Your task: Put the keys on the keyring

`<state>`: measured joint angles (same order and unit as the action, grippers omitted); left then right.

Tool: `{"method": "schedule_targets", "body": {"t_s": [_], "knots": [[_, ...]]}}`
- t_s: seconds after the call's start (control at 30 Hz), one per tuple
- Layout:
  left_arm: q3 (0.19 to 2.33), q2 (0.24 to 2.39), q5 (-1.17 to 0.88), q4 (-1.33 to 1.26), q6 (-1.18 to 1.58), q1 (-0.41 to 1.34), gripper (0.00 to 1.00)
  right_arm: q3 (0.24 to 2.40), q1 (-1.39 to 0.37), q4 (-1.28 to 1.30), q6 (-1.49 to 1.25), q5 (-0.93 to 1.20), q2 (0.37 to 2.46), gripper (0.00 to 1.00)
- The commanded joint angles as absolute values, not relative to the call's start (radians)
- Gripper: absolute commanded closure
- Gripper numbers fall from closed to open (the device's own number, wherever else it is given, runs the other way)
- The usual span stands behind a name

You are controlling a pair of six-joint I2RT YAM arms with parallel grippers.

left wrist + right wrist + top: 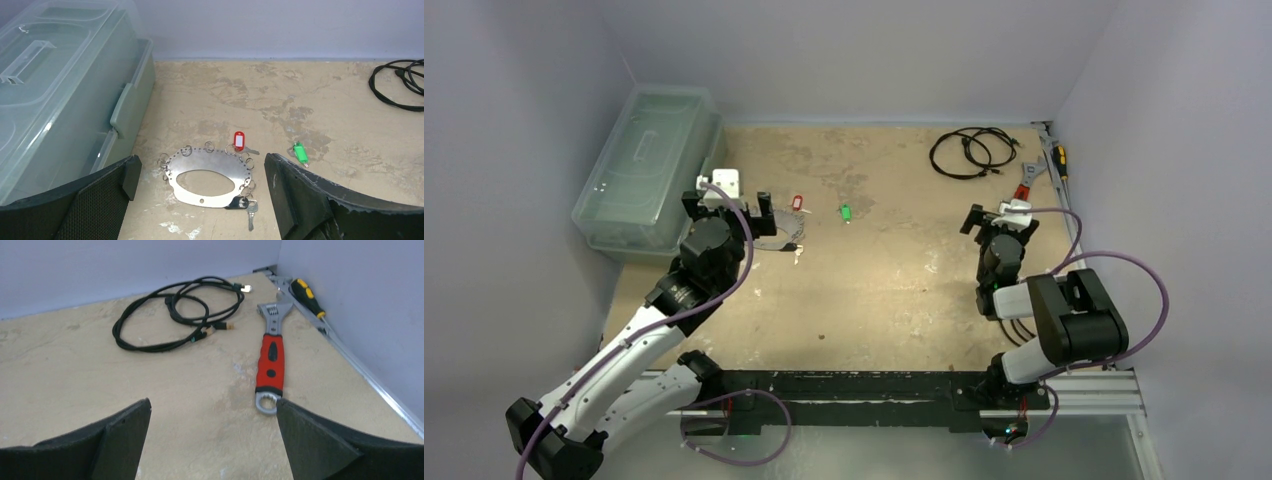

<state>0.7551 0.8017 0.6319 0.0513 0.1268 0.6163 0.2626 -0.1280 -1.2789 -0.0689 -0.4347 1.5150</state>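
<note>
Black mesh-faced fingers (107,192) of the left tool (202,175) stand wide apart, holding nothing, above the tan tabletop (310,95) beside a clear lidded bin (60,90). Between them lies the keyring (215,161): a flat silvery oval plate with an oval cut-out, small holes round its edge and split rings along the rim. At its upper right rim rests the red-tagged key (240,141); at its lower right rim, the black-tagged key (236,202) with a silver blade. Whether either is hooked on I cannot tell. Right of it, apart, lies the green-tagged key (300,151). Farther right, the right tool (212,412) is likewise spread and empty, facing a black cable coil (175,315), a red-handled wrench (270,360) and a screwdriver (307,297).
</note>
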Motion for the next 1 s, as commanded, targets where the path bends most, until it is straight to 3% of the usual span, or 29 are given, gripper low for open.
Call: {"method": "schedule_targets", "body": {"t_s": [0.0,0.23,0.43,0.97], "knots": [[0.773,0.805,0.615,0.052,0.109,0.613,0.01,0.387,-0.137,-1.063,-0.049,-0.461,1.424,0.01],[0.775,0.798,0.608,0.053,0.111,0.613,0.01,0.703,-0.14,-0.549,-0.127,-0.342,1.369,0.01],[0.777,0.792,0.611,0.055,0.108,0.613,0.01,1.062,-0.179,-0.113,-0.23,-0.142,1.536,0.01],[0.775,0.792,0.61,0.055,0.101,0.613,0.01,1.593,-0.534,0.121,-0.313,-0.035,1.958,0.01]]}}
